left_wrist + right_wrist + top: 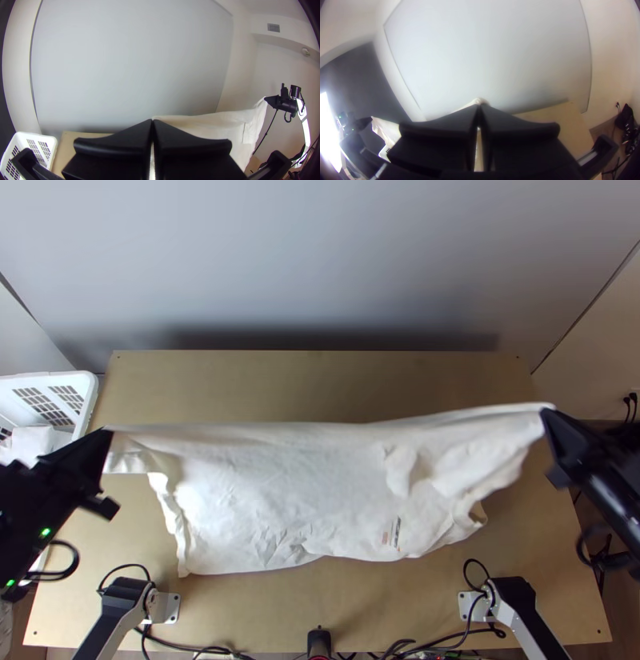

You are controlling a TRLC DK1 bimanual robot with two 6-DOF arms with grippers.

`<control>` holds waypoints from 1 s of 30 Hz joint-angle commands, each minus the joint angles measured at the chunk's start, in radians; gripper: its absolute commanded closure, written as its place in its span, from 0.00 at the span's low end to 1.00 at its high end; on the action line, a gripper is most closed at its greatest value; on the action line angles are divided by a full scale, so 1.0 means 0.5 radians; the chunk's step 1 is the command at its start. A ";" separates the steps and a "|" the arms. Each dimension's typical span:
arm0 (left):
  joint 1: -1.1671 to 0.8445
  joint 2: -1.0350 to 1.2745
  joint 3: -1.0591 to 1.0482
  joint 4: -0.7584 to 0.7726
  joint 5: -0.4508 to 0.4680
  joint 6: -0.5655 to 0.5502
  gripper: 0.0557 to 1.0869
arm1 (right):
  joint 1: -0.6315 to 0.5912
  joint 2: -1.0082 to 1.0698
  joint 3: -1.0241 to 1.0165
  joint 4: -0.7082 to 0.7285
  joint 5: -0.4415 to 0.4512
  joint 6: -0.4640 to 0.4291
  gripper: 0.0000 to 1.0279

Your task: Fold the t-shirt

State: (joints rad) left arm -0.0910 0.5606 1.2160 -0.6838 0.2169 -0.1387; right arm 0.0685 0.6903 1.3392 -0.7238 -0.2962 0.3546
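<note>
White and slotted, the basket [86, 394] stands at your far left, just beside the table [320, 380], with pale cloth [30, 440] inside it. Next to the right you have the left gripper [109, 434], out by the table's left side; its two fingers are together, clamped on an upper corner of the t-shirt, and your left wrist view shows the white edge running off from behind their tips. Between the arms the t-shirt [264, 492] is drawn out wide over the middle and near part of the table — its far edge pulled nearly straight, dipping slightly, and its body sloping down toward you. You can see its left side falling in narrow folds, creases near the middle of the lower edge, then a raised pucker and a small printed label [392, 532] on the right half. You can't tell how much of the lower part touches the wood. Farthest right, your right gripper [546, 414] has the opposite upper corner — fingers closed on it, a small white bunch of fabric at their tips in the right wrist view, and the cloth sagging in a loose curve beneath.
</note>
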 commanded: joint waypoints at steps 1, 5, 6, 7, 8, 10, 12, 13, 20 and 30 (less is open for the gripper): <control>-0.005 0.106 -0.137 0.186 -0.001 0.020 0.97 | 0.013 0.135 -0.166 0.313 0.000 -0.007 0.97; -0.005 0.189 0.078 0.189 -0.001 0.004 0.97 | 0.013 0.239 0.129 0.297 0.000 0.006 0.97; -0.005 0.207 0.154 0.193 -0.001 -0.005 0.97 | 0.013 0.267 0.236 0.279 0.000 0.021 0.97; -0.008 0.232 0.234 0.193 0.002 -0.008 0.97 | 0.013 0.298 0.350 0.267 0.000 0.046 0.97; -0.011 0.259 0.317 0.199 -0.001 -0.023 0.97 | 0.016 0.331 0.469 0.251 0.000 0.079 0.97; -0.008 0.333 0.470 0.205 -0.001 -0.048 0.97 | 0.010 0.417 0.703 0.242 0.006 0.128 0.97; 0.001 0.382 0.608 0.257 -0.016 -0.069 0.97 | 0.001 0.503 0.933 0.230 0.022 0.147 0.97; 0.010 0.413 0.673 0.282 -0.026 -0.063 0.97 | -0.008 0.549 1.043 0.221 0.034 0.147 0.97; 0.130 0.640 1.237 0.288 -0.029 -0.054 0.97 | -0.066 0.819 1.844 0.003 0.052 0.147 0.97; 0.179 0.434 1.400 0.232 -0.029 -0.072 0.97 | -0.168 0.546 1.908 -0.071 0.046 0.171 0.97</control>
State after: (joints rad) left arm -0.0231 0.8207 1.8359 -0.5571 0.2054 -0.1654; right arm 0.0216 1.0237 2.2238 -0.7353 -0.2737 0.4343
